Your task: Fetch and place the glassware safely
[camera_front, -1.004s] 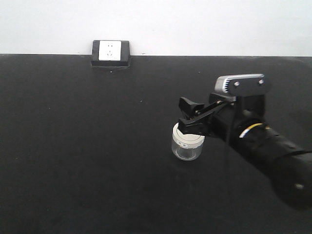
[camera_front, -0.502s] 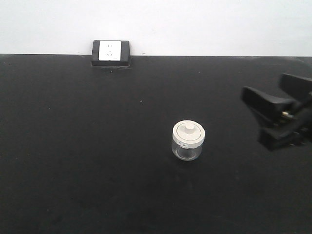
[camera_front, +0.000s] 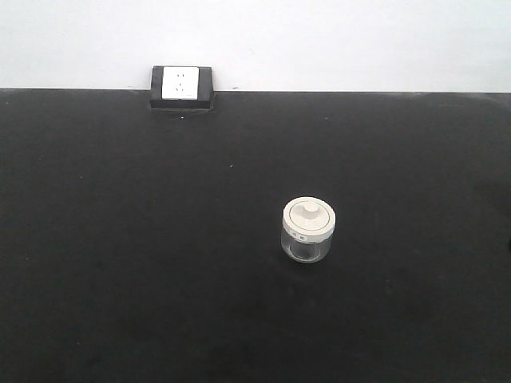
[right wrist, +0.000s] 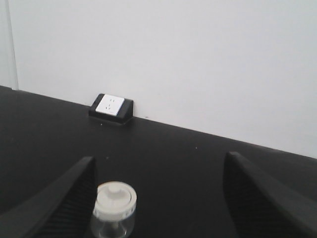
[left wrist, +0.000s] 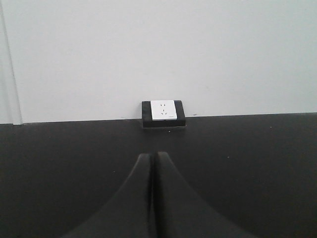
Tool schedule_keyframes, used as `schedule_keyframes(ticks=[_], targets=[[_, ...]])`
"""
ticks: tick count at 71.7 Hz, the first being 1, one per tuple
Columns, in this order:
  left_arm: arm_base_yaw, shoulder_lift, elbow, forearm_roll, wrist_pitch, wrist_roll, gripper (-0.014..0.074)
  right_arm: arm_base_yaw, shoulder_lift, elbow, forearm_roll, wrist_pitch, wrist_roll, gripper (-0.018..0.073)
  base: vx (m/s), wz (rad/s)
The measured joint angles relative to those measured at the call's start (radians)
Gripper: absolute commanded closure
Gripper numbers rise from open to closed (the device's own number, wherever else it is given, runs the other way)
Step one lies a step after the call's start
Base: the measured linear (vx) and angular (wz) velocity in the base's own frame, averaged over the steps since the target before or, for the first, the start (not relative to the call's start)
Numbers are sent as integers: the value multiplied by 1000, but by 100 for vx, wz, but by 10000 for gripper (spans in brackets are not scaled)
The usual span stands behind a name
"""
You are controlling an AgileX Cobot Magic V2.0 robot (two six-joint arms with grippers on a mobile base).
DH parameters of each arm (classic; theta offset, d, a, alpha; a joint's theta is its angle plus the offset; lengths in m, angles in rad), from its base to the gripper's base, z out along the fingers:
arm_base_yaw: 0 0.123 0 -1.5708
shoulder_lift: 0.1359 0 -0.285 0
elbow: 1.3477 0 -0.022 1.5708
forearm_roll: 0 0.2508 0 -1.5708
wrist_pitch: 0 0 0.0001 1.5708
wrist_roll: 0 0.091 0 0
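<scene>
Right gripper (right wrist: 158, 198) spread wide, holding nothing; both fingers (right wrist: 59, 198) frame the lower edge of its wrist view. Jar (right wrist: 114, 209) sits ahead of it, low in view, just beside the left-hand finger and not touching, well off from the other finger. Left gripper (left wrist: 152, 198) clenched, fingers pressed together, nothing between them; jar not seen from its camera. From the front, jar (camera_front: 308, 230) stands upright on the black table (camera_front: 120, 263), right of centre, lid on top, knob up, small marking on the lid rim facing the camera. Socket (camera_front: 182, 86) at the table's far edge against the white wall (camera_front: 319, 40), well apart from the jar.
</scene>
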Motion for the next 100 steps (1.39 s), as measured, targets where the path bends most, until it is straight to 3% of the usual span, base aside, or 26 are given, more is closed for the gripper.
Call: schedule_keyframes(ticks=[22,42,48,60,100], targets=[[0,0,0,0,0,0,603,0,-275,217,-46,6,4,39,0,0],[0,0,0,0,0,0,603,0,-294,240,-56,-18,4,93,0,0],[0,0,0,0,0,0,603,0,-294,240,-56,-19,6,210,0,0],[0,0,0,0,0,0,603,0,-294,240,-62,-19,20,575,0,0],[0,0,0,0,0,0,603,0,-294,240,-84,52,25,567,0,0]])
